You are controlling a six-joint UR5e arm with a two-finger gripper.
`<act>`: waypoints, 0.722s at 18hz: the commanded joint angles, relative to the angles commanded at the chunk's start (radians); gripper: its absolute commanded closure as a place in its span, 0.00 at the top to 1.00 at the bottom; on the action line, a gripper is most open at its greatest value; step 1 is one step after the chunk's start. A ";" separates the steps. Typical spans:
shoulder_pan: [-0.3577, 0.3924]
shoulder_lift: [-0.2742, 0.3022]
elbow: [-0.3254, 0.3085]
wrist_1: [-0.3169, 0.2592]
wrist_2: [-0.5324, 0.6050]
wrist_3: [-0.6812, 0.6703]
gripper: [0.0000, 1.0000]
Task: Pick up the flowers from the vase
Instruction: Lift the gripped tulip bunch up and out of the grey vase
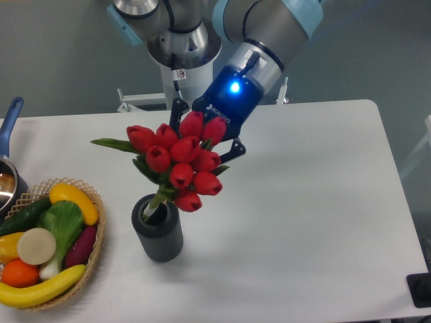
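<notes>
Claw behind tulip bunch, fingertips hidden by buds; grip state unclear. Stems sit in ribbed grey vase on white surface.

The flowers hide the gripper jaws, so their grip cannot be told; the basket and pot are cut by the left edge

Tulips in vase, jaws behind
</notes>
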 joint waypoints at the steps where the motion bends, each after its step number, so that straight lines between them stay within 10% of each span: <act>1: 0.011 0.000 0.008 0.000 0.002 0.002 0.34; 13: 0.104 -0.011 0.078 0.000 -0.002 -0.006 0.34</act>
